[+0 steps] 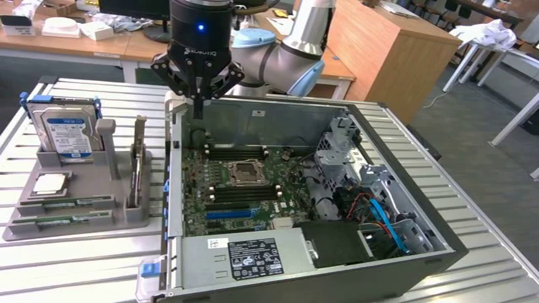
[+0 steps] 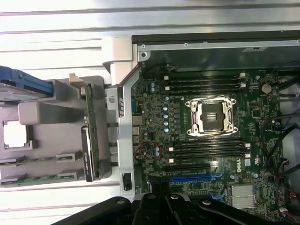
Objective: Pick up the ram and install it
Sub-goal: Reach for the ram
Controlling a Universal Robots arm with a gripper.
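Observation:
Two ram sticks (image 1: 65,203) (image 1: 60,219) lie flat, one beside the other, in the front slots of a grey holder (image 1: 126,218) at the exterior view's left. In the wrist view one ram stick (image 2: 40,178) shows as a thin green strip in that holder. My gripper (image 1: 199,115) hangs shut, fingers pressed together and holding nothing. It is above the far left corner of the open computer case (image 1: 438,252), well away from the ram. The motherboard (image 1: 202,183) (image 2: 154,122) lies in the case with its dark memory slots (image 2: 206,84) (image 2: 206,151) on both sides of the processor socket (image 1: 245,170) (image 2: 211,117).
The holder also carries an upright hard drive (image 1: 67,129), a square silver processor chip (image 1: 50,184) and a tall upright expansion card (image 1: 137,167) (image 2: 89,136). A power supply (image 1: 244,255), drive cage (image 1: 354,151) and cables (image 1: 379,218) fill the case's other parts. Everything stands on a ribbed metal table (image 1: 76,265).

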